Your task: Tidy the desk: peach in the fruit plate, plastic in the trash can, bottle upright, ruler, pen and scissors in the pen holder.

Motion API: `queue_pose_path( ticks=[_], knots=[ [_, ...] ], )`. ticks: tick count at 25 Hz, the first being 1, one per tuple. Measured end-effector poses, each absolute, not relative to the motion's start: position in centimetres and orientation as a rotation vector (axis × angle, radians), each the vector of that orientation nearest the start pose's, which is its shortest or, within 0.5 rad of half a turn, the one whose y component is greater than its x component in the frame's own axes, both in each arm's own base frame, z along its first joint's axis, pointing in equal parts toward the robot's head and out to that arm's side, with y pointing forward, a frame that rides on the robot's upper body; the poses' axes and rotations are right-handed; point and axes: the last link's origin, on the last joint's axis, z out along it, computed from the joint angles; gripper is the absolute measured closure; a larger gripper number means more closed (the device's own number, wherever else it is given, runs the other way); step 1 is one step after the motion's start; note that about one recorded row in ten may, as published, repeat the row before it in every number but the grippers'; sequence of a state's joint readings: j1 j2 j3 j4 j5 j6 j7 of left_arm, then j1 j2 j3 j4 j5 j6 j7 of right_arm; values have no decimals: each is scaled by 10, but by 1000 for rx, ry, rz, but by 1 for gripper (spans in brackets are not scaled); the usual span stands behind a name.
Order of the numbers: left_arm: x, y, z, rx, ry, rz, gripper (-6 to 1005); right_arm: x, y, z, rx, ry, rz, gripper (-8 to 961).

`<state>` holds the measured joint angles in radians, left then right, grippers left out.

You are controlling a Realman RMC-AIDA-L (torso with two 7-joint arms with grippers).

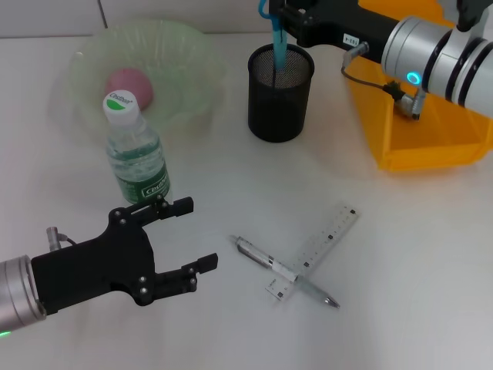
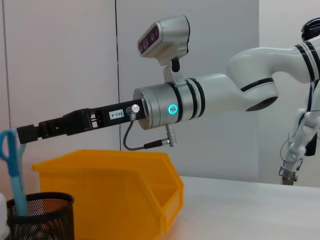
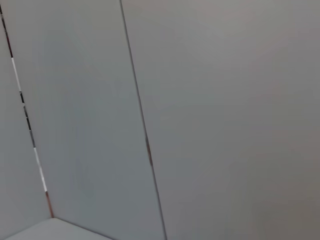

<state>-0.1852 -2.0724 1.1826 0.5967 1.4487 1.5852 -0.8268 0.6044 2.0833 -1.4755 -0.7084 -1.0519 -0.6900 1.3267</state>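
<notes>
Right gripper point(image 1: 279, 17) up at the back of the surface, right above the pen holder point(image 1: 280, 94). Fingers pinching or just letting go of the blue scissors point(image 1: 276, 38)? Can't tell, tips mostly cut off at the frame edge. Scissors standing blades-down inside the mesh cup, handle loop poking out the top, which makes sense: vertical is the only way in through that narrow mouth. Same thing from the left wrist view, with the black fingers reaching in over the handle.

Left gripper point(image 1: 191, 236) low and near on the surface, fingers spread wide with nothing between them, just beside the water bottle point(image 1: 137, 153). Bottle upright already, cap on, so probably just parked there out of the way.

Further out: pen point(image 1: 281, 270) and clear ruler point(image 1: 314, 251) lying crossed in the middle, pen across the ruler, both flat and untouched. Likely next in line, and that overlap could make a clean pick awkward. Peach point(image 1: 129, 85) sitting in the green fruit plate point(image 1: 196, 58) behind the bottle. Yellow bin point(image 1: 431, 142) under the right arm, presumably the trash can; contents not visible.
</notes>
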Motion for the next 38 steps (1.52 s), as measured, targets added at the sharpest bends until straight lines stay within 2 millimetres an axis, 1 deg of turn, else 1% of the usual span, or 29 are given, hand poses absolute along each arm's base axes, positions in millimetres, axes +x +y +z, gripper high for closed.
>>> queue_pose_path(
  ticks=[5,8,9,10,13,14,15,17,18,19,20,21,23,24,25,26,27,28,30,33,34,37,38],
  knots=[
    [-288,232,-33,-2638,-203,-919,200,176,414,-35,-2273,647,850,619],
    [-288,231,-32,-2637,-202,-930,200,175,405,-27,-2284,650,893,378],
    [-288,231,-31,-2636,-202,-934,200,174,397,-20,-2301,660,904,358],
    [-288,230,-31,-2635,-201,-940,200,174,397,-20,-2301,660,904,339],
    [-288,229,-30,-2636,-205,-953,200,168,382,-6,-2354,684,881,279],
    [-287,227,-29,-2639,-206,-967,200,161,369,10,-2420,717,837,260],
    [-287,227,-28,-2641,-205,-971,200,161,369,10,-2420,717,837,240],
    [-286,226,-27,-2645,-202,-983,200,156,361,26,-2490,732,753,200],
    [-286,224,-27,-2648,-202,-988,200,154,357,38,-2530,736,682,181],
    [-286,223,-26,-2652,-205,-996,200,148,352,56,-2614,731,515,161],
    [-286,221,-26,-2656,-213,-1003,200,148,352,56,-2614,731,515,156],
    [-287,220,-25,-2658,-219,-1005,200,146,349,66,-2651,724,403,151],
    [-287,219,-24,-2661,-236,-1009,200,141,346,75,-2708,677,220,140],
    [-289,218,-24,-2662,-253,-1010,200,135,344,81,-2754,567,5,135],
    [-289,218,-24,-2662,-253,-1010,200,135,344,81,-2754,567,5,135],
    [-289,218,-24,-2662,-253,-1010,200,132,345,81,-2769,494,-91,136],
    [-292,215,-22,-2664,-291,-1008,200,128,345,79,-2792,403,-196,136],
    [-294,214,-21,-2666,-323,-1008,200,126,345,75,-2809,340,-261,136],
    [-294,214,-21,-2666,-323,-1008,200,121,346,59,-2837,195,-415,137],
    [-294,214,-22,-2661,-351,-1003,200,114,345,37,-2852,13,-567,137],
    [-295,214,-22,-2661,-353,-1001,200,110,342,23,-2873,-112,-637,138],
    [-296,214,-22,-2662,-354,-995,200,107,340,6,-2923,-262,-711,138],
    [-296,214,-21,-2663,-353,-993,200,107,340,6,-2923,-262,-711,139]
  ],
)
